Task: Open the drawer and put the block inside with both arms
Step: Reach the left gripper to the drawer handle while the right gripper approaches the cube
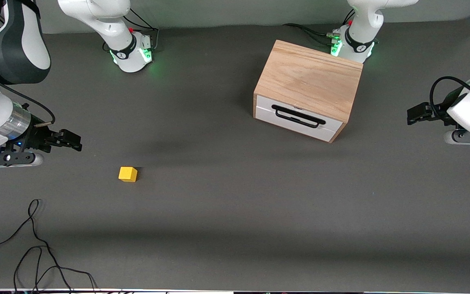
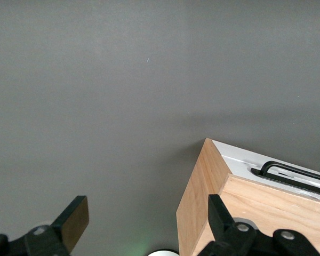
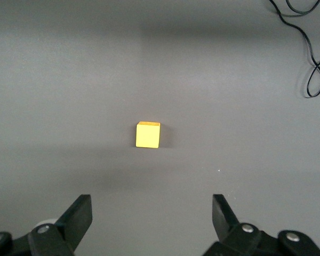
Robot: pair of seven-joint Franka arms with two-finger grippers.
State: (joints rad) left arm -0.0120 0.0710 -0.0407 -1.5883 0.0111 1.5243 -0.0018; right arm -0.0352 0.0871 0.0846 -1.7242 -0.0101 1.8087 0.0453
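Bench (image 1: pixel 235 228): dark grey, matte. A loose black cable (image 1: pixel 35 245) was noted at the edge nearest the front camera, toward the right arm's end.

Oak box (image 1: pixel 309 79): stood toward the left arm's end, just in front of that arm's base, set at a slant. Judged rigid and fairly heavy; it may slide if the pull is not braced.

Drawer (image 1: pixel 300 122): seen fully shut, white front turned toward the front camera. The black wire handle (image 1: pixel 298 116) was judged the one place to take hold: stiff, thin, standing off the panel enough for a finger to hook.

Left gripper (image 1: pixel 416 114): hung at the left arm's end of the bench, apart from the box, fingers (image 2: pixel 74 221) spread, nothing held.

Right gripper (image 1: pixel 69 141): hung over the right arm's end, near the block, fingers (image 3: pixel 80 216) spread, nothing held.

Block (image 1: pixel 127 174): lay on bare bench, nearer the front camera than the box and well apart from it. Judged light, hard, flat-sided; to be pinched across two opposing faces.

No legible brand or writing was made out.
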